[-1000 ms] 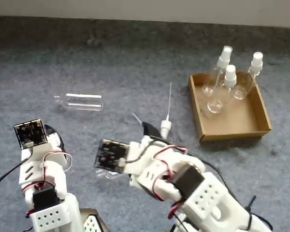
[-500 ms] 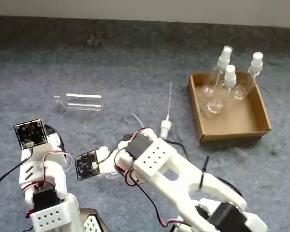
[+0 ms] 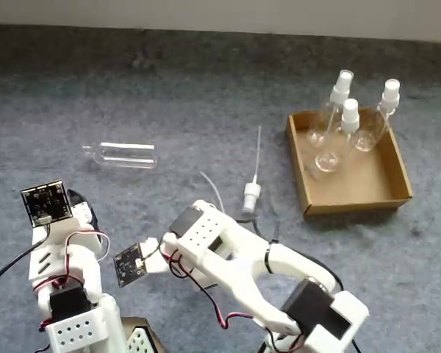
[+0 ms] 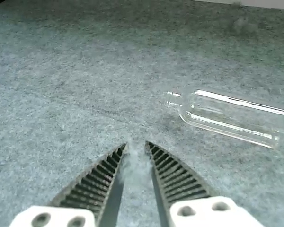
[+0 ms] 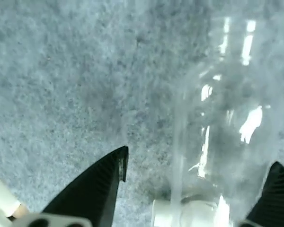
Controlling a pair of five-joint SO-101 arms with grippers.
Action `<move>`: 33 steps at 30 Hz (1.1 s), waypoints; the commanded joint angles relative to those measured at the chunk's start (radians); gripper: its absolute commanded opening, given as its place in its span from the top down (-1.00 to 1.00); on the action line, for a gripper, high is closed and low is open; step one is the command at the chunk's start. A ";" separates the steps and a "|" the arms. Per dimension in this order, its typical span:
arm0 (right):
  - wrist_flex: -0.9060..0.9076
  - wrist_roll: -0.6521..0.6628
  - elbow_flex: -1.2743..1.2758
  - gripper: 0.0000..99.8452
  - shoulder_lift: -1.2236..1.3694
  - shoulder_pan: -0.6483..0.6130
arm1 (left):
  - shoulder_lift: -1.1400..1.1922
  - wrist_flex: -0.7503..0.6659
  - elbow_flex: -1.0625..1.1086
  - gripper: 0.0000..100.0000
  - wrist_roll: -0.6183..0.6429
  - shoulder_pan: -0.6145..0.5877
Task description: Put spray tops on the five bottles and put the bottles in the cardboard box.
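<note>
right arm [image 3: 228, 254] swung left and low, right gripper [image 5: 199, 158] spread wide around clear plastic bottle [image 5: 227, 109]; left gripper [image 4: 136, 145] barely parted, empty.

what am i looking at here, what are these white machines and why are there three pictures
These are two small white robot arms side by side, each ending in a two-fingered gripper. The high view looks down on both. The other two pictures come from cameras fixed on the arms' wrists.

On the grey surface lie a clear bottle with no top and a loose spray top with its thin tube. The cardboard box holds three bottles that already have tops.

The left gripper is slightly open and empty, pointing towards the lying bottle. The right gripper is open with a second clear bottle between its fingers. One finger stands clear of it, so it is not clamped.
</note>
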 commanded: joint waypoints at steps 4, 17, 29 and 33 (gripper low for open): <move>-0.053 0.005 -0.059 0.29 0.015 0.015 | -0.015 -0.020 -0.008 0.99 -0.009 -0.008; 0.005 -0.187 -0.206 0.93 -0.084 0.116 | -0.015 -0.025 0.007 0.99 -0.011 -0.007; 0.110 -0.499 -0.358 0.93 -0.392 0.265 | -0.015 -0.025 0.007 0.99 -0.011 -0.007; 0.133 -0.557 -0.354 0.93 -0.495 0.323 | -0.015 -0.020 0.007 0.99 -0.011 -0.007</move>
